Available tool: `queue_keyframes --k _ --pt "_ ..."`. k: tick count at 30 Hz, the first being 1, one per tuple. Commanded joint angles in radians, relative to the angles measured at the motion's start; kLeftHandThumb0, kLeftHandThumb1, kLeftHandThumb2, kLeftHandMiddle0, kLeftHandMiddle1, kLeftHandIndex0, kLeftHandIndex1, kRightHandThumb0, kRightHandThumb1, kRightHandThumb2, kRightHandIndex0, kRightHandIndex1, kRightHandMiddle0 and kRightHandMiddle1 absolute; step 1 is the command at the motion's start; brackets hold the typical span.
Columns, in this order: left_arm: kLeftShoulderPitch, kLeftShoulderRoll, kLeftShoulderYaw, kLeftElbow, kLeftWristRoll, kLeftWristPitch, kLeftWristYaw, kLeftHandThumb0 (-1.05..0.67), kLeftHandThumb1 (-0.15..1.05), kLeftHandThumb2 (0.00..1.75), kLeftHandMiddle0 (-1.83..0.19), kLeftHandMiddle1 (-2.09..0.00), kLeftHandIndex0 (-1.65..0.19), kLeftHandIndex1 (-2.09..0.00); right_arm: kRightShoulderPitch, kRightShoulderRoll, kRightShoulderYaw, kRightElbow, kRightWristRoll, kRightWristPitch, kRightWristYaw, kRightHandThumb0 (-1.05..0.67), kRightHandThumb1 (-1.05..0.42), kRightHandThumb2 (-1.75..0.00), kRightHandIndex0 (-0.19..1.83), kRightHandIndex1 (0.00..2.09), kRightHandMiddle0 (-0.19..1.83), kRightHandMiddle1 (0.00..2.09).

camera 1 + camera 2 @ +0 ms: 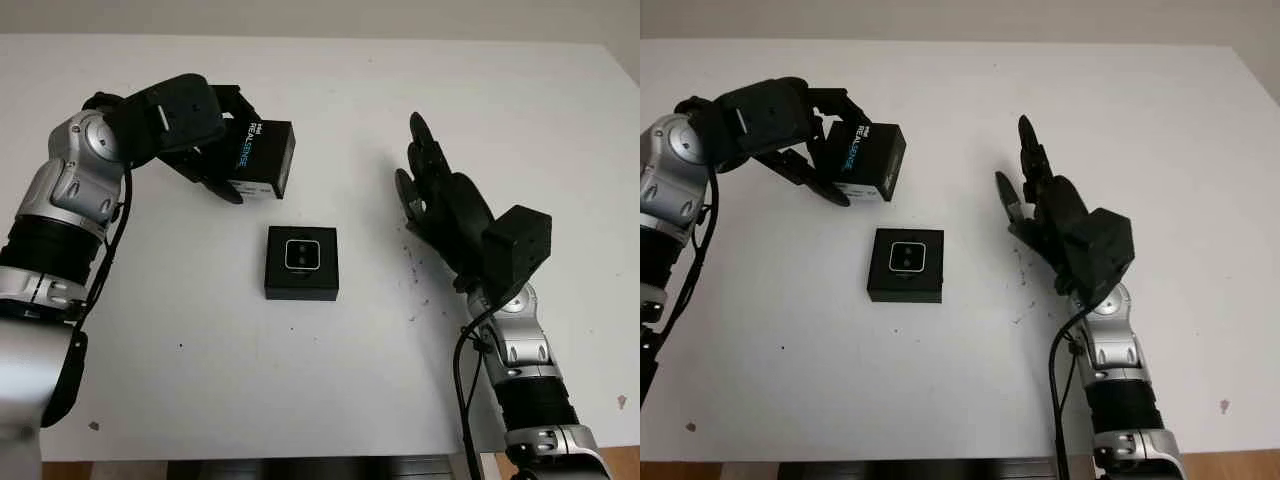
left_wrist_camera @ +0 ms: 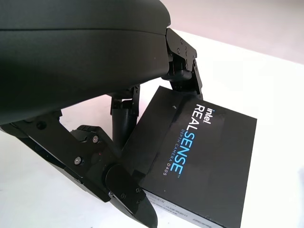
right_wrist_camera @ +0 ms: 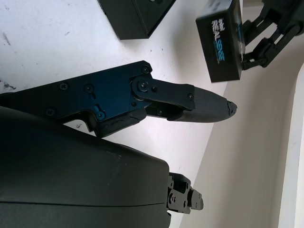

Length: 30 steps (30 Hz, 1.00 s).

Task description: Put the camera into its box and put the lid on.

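My left hand [image 1: 205, 135] is up at the far left of the white bench [image 1: 200, 380], and its fingers [image 2: 128, 197] are closed around the black lid [image 1: 258, 158] of the box. I have the lid tilted on edge, its printed top face turned sideways (the white and blue lettering reads clearly in my left wrist view), with one finger pressed along its lower edge and others against the top edge. The lid is held clear of the bench.

The open box [image 1: 302, 263] sits flat on the bench near the middle, closer to me than the lid and a little to its right, apart from both hands. The camera [image 1: 302, 254] lies inside it, a small pale square body with a dark lens face, seated in the black inset.

My right hand [image 1: 440, 195] is over the right part of the bench, well to the right of the box. It is open and holds nothing, its fingers [image 3: 199, 107] pointing away from me toward the far edge.
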Motion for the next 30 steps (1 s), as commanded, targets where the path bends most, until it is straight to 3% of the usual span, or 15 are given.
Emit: queue_keyframes --k 1,9,14,18,30 --pt "0.007 0.024 -0.004 -0.062 0.0 0.024 -0.037 -0.32 1.05 0.09 -0.55 -1.6 -0.44 -1.43 0.011 0.011 0.002 -0.013 -0.004 -0.01 -0.009 -0.75 -1.05 -0.54 -0.19 0.05 -0.15 0.05" --pt "0.016 0.045 -0.02 -0.247 0.029 0.246 -0.188 -0.31 1.05 0.08 -0.61 -1.68 -0.48 -1.54 0.019 0.037 0.006 -0.019 -0.005 -0.017 -0.04 -0.72 -1.05 -0.61 -0.19 0.03 -0.18 0.04" --pt "0.029 0.057 -0.008 -0.342 0.008 0.376 -0.252 -0.28 1.05 0.08 -0.5 -1.66 -0.4 -1.6 0.024 0.053 0.011 -0.03 -0.008 -0.021 -0.053 -0.82 -1.05 -0.64 -0.19 0.0 -0.19 0.0" --pt "0.032 0.075 -0.006 -0.407 -0.017 0.474 -0.311 -0.29 1.05 0.1 -0.5 -1.68 -0.39 -1.63 0.02 0.062 0.016 -0.021 -0.004 -0.028 -0.046 -0.8 -1.05 -0.65 -0.19 0.0 -0.19 0.0" --pt "0.055 0.092 -0.031 -0.52 -0.049 0.672 -0.321 -0.32 1.05 0.1 -0.61 -1.83 -0.45 -1.7 0.014 0.073 0.021 -0.003 -0.005 -0.062 -0.051 -0.74 -1.05 -0.64 -0.19 0.0 -0.19 0.0"
